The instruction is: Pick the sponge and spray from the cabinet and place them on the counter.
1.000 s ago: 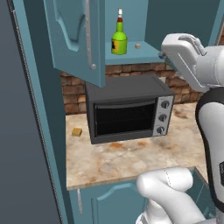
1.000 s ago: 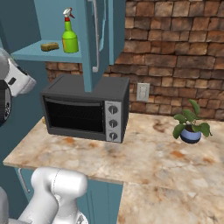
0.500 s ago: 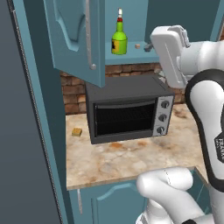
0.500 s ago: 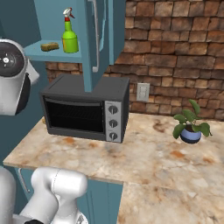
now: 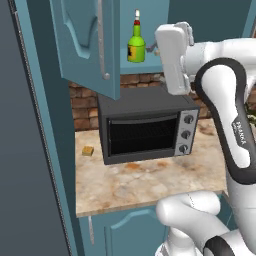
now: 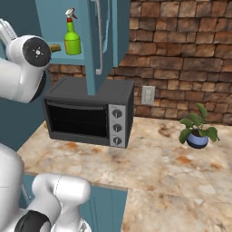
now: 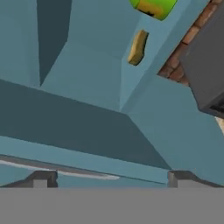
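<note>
The green spray (image 5: 136, 42) stands upright on the shelf of the open teal cabinet (image 5: 85, 45), with its white-and-red top up. The spray (image 6: 71, 40) has the mustard sponge (image 6: 55, 47) lying flat just left of it, partly behind my arm. In the rolled hand view the sponge (image 7: 138, 47) lies ahead on the shelf, below the spray's green base (image 7: 153, 6). My gripper (image 7: 111, 178) is open and holds nothing, some way short of both. My white hand (image 5: 172, 57) hovers right of the spray at shelf height. The marbled counter (image 5: 130, 182) lies below.
A black toaster oven (image 5: 145, 130) sits on the counter under the cabinet, its top close beneath the shelf. The open door (image 6: 97, 41) hangs forward over it. A small orange-tan block (image 5: 88, 150) lies left of the toaster oven. A potted plant (image 6: 197, 131) stands at right, below a brick wall.
My arm has swung left, carrying the hand from the right edge of the left base view to just beside the spray. The spray and sponge have stayed put.
</note>
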### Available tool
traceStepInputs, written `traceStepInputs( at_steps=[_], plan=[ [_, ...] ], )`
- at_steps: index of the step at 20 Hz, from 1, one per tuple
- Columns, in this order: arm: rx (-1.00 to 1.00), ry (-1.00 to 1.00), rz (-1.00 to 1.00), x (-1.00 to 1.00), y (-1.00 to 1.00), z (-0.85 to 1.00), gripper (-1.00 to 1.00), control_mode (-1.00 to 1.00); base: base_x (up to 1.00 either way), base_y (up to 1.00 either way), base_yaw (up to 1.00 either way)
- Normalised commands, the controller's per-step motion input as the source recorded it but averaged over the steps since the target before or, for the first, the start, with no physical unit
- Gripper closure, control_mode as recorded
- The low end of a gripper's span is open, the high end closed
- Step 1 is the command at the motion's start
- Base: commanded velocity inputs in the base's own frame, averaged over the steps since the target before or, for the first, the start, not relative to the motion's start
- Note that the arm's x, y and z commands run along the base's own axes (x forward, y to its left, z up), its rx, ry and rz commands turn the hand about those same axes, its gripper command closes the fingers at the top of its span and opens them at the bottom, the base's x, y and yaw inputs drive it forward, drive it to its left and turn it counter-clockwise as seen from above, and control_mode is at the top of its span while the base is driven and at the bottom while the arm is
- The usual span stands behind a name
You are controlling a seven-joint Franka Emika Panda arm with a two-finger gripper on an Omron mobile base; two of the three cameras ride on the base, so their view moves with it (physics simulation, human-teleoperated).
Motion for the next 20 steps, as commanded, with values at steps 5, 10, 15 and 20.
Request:
traceStepInputs(
  at_steps=[5, 10, 15, 20],
  plan=[
    [0.12, 0.11, 0.14, 0.44, 0.35, 0.00, -1.00, -1.00, 0.00, 0.00, 0.00],
    [0.10, 0.10, 0.17, 0.28, 0.19, 0.00, -1.00, -1.00, 0.00, 0.00, 0.00],
    [0.03, 0.03, 0.18, 0.23, 0.24, 0.00, -1.00, -1.00, 0.00, 0.00, 0.00],
    [0.00, 0.00, 0.17, 0.00, 0.02, 0.00, -1.00, -1.00, 0.00, 0.00, 0.00]
  ],
)
